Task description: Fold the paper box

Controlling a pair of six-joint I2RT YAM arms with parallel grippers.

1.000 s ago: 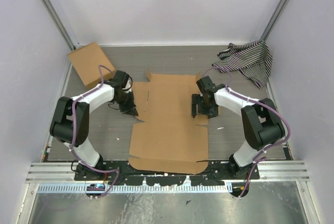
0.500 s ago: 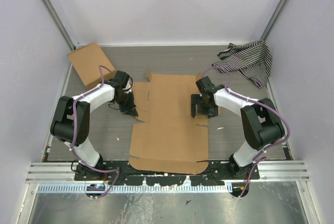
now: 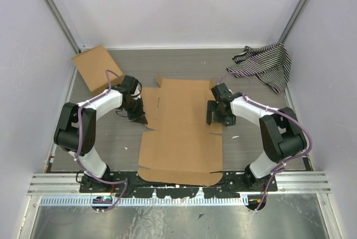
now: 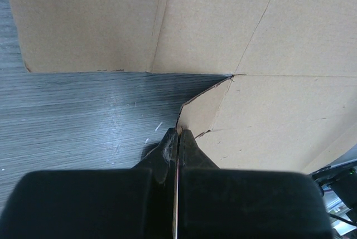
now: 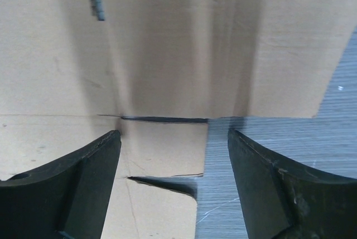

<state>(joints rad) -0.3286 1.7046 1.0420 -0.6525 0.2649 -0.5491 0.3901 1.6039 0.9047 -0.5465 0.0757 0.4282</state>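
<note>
The paper box (image 3: 181, 133) lies flat mid-counter (image 3: 111, 138), stretching from twelve to six o'clock. The left hand (image 3: 141, 120) sits at the box's nine o'clock edge, against a small side flap (image 4: 203, 111). The right hand (image 3: 215, 118) hangs over its three o'clock edge. A smaller cardboard rectangle (image 3: 95, 69) lies at ten o'clock, well apart from the box. A cloth (image 3: 265, 66) lies at two o'clock.

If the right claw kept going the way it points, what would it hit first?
Most likely the paper box: its small side tab lies between the open fingers of the right gripper, bare table just beside it. How far off is unclear.
</note>
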